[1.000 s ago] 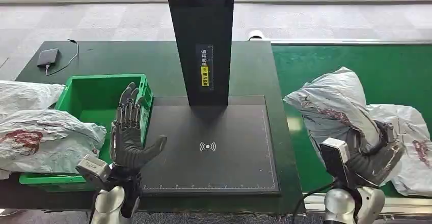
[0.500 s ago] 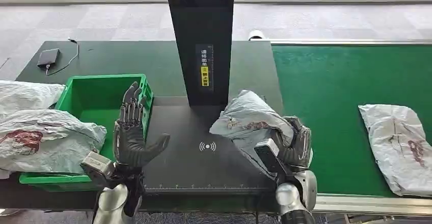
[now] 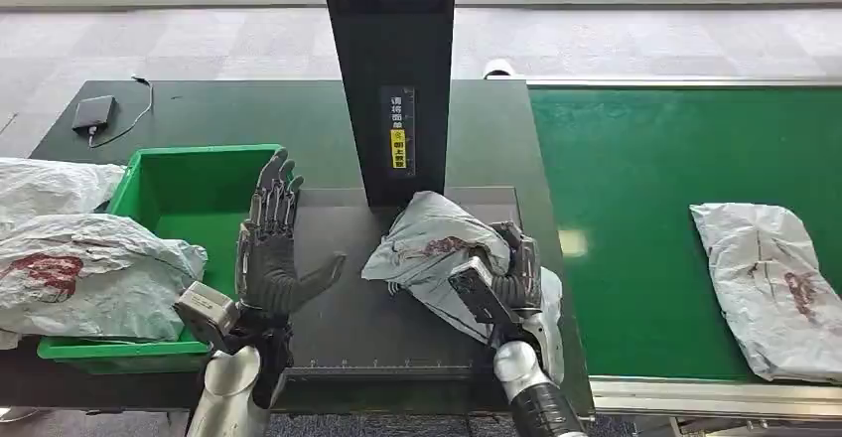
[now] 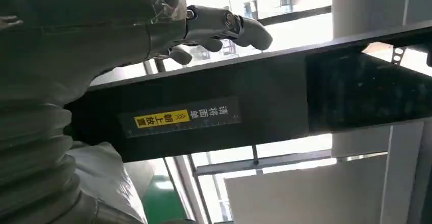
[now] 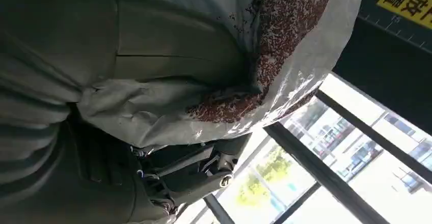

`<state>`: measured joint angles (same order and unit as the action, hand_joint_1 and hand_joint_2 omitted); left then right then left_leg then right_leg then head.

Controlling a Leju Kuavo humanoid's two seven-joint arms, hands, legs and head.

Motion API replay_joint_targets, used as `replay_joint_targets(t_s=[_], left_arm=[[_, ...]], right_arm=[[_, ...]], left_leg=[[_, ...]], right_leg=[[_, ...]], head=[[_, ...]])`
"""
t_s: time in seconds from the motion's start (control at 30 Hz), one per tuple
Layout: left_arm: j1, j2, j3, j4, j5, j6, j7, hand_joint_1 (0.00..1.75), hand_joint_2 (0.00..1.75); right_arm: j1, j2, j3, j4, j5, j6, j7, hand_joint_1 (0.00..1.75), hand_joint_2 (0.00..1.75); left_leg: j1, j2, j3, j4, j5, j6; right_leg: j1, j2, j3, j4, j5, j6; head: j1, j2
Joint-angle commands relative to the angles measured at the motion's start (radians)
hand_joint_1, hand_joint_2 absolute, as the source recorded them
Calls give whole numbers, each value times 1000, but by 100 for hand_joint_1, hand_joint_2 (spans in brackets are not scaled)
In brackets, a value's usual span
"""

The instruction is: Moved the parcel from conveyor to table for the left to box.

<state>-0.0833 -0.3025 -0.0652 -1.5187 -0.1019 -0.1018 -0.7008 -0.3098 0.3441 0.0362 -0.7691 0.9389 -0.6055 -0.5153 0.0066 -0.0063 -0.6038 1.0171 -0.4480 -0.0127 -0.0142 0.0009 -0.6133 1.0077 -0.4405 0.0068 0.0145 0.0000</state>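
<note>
1. The right hand (image 3: 511, 273) grips the parcel (image 3: 427, 248), a crumpled grey-white bag with reddish-brown markings; its dark fingers (image 3: 516, 248) wrap the end of the bag farthest from the black post (image 3: 395, 79).
2. The parcel lies over the black scanning pad (image 3: 338, 318) on the table (image 3: 199, 114), just in front of the foot of the black post. Its long axis runs slantwise, one end near the post's foot and the held end toward the table's front edge, close to the conveyor (image 3: 635, 209).
3. In the right wrist view the parcel (image 5: 285, 46) bulges over the hand (image 5: 153, 173), the reddish print showing through clear film.
4. The left hand (image 3: 268, 253) holds nothing: it stands upright, palm toward the parcel, fingers (image 3: 273, 199) spread, well to the post's left beside the green bin (image 3: 169, 169).
5. Two more bags (image 3: 89, 268) rest on the bin's far side from the post.
6. Another parcel (image 3: 770, 283) lies flat on the conveyor, far right of the post.
</note>
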Motion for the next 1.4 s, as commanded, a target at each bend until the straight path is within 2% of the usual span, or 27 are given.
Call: replay_joint_targets(t_s=[0.03,0.1,0.23,0.77,0.8,0.83,1.0,1.07,1.1,1.2,1.27,1.4], left_arm=[[-63,13,-14,84,-5,4,3,0,175],[-72,13,-16,94,-5,4,3,0,175],[-68,11,-28,98,-5,19,3,0,175],[-68,11,-28,98,-5,19,3,0,175],[-68,11,-28,98,-5,19,3,0,175],[-58,9,-30,90,-4,28,3,0,175],[-45,5,-39,78,-11,43,3,0,175],[-47,9,-59,81,-35,53,3,0,175],[-42,8,-70,77,-40,68,3,0,175],[-20,15,-82,55,-34,83,3,0,175],[-17,15,-79,46,-35,84,3,0,175],[-26,3,-56,53,-40,83,3,0,175]], right_arm=[[-108,3,43,185,-155,199,-89,175,175],[-107,5,48,185,-205,256,-117,175,175],[-113,2,62,198,-196,198,-86,175,175],[-113,2,62,198,-196,198,-86,175,175],[-113,2,62,198,-196,198,-86,0,175],[-116,5,54,200,-200,148,-64,0,0],[-102,-2,49,171,-263,87,-78,0,0],[-73,-1,38,111,-306,19,-127,0,0],[-47,-3,39,52,-326,20,-134,0,0],[5,-17,69,-52,-290,-16,-83,0,0],[9,-26,88,-57,-248,-33,-29,0,0],[-14,-23,92,-34,-241,-29,-12,0,0]], left_leg=[[0,1,4,-2,-1,0],[0,1,4,-2,-1,0],[0,1,5,-2,0,0],[0,0,2,-1,0,0],[0,0,1,-1,0,0],[0,0,3,-1,0,0],[0,0,3,-1,0,0],[0,0,1,-1,0,0],[0,-1,3,-2,0,1],[0,-2,3,-2,-1,1],[0,-1,4,-2,-1,0],[0,-1,3,-2,-1,0]], right_leg=[[1,1,4,-2,0,-1],[0,1,4,-2,0,-1],[1,0,5,-2,0,-1],[0,0,2,-1,0,0],[0,0,1,-1,0,0],[0,0,3,-1,-1,-1],[0,0,3,-2,0,0],[0,-1,2,-1,0,0],[0,-1,4,-2,-1,0],[0,-3,4,-2,-1,0],[0,-2,5,-2,-1,0],[1,-1,4,-2,-1,-1]], head=[[0,0],[0,0],[0,0],[0,0],[0,0],[0,0],[0,0],[0,0],[0,0],[0,0],[0,0],[0,0]])
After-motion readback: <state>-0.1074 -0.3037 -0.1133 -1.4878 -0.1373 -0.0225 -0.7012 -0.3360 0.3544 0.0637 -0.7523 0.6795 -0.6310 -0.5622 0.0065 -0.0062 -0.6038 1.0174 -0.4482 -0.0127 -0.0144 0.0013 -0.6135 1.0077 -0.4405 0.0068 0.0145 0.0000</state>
